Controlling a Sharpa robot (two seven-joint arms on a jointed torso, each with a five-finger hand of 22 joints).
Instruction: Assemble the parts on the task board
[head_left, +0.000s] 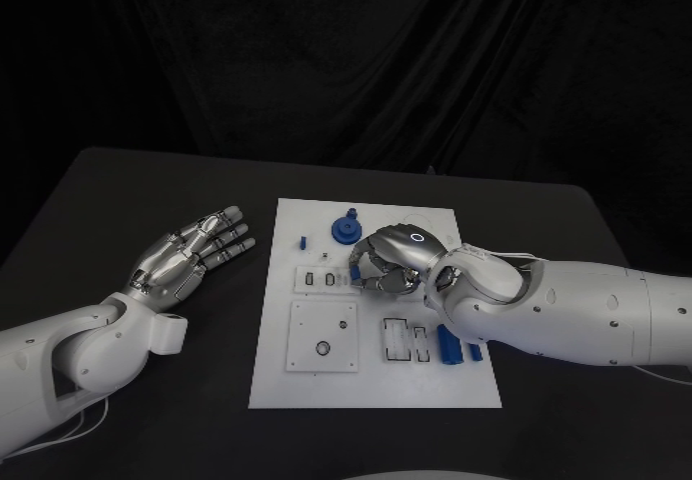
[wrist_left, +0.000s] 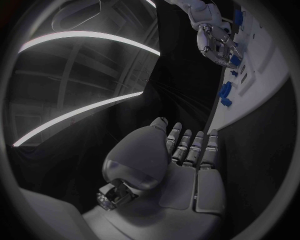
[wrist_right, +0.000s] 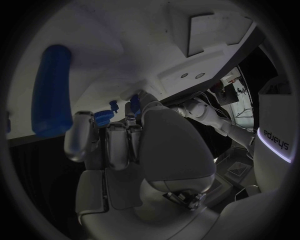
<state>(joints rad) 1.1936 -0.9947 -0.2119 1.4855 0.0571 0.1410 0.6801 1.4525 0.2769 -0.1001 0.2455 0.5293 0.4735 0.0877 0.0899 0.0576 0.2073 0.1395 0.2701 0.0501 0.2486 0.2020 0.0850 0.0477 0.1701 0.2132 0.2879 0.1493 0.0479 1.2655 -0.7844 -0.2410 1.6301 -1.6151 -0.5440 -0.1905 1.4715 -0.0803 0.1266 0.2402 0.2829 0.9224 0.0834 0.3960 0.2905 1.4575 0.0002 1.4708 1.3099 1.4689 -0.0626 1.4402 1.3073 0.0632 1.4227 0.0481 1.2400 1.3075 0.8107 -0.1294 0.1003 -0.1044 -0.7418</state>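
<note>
While the left robot hand lies spread beside the task board, the right robot hand curls over it.

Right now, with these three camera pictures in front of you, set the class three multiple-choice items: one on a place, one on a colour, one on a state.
1. Where is the right hand?
A. over the task board
B. on bare table left of the board
C. off the table

2. What colour are the parts, such as the round one at the board's far end?
A. red
B. blue
C. yellow

3. How is the left hand?
A. gripping a part
B. pressing on the board
C. open, fingers out, holding nothing

Key: 1 A, its fingers curl above the board's middle; 2 B, the pieces show blue on white; 3 C, it lies beside the board.
</note>
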